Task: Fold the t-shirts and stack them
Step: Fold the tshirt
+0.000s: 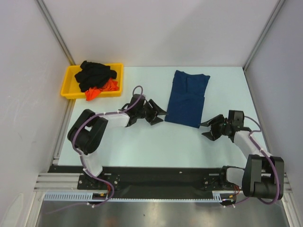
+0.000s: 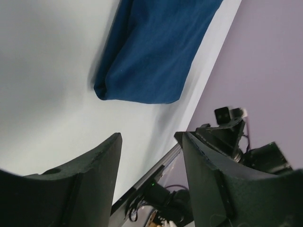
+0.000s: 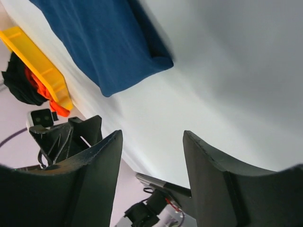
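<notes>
Left hand (image 2: pixel 150 137), right hand (image 3: pixel 151 135) released near navy t-shirt (image 2: pixel 151 52); right wrist also sees tray (image 3: pixel 42 66).

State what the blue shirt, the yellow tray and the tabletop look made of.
Blue shirt: soft matte cloth, probably cotton; it folds and creases.
Yellow tray: likely moulded plastic; smooth, uniform colour, rigid rim.
Tabletop: smooth, pale, hard-looking surface; material unclear.

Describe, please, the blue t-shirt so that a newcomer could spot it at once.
On the pale table, look right of the yellow tray. The navy t-shirt lies there alone, folded flat into a long rectangle, while the black cloth and orange-red cloth sit crumpled in the tray.
</notes>
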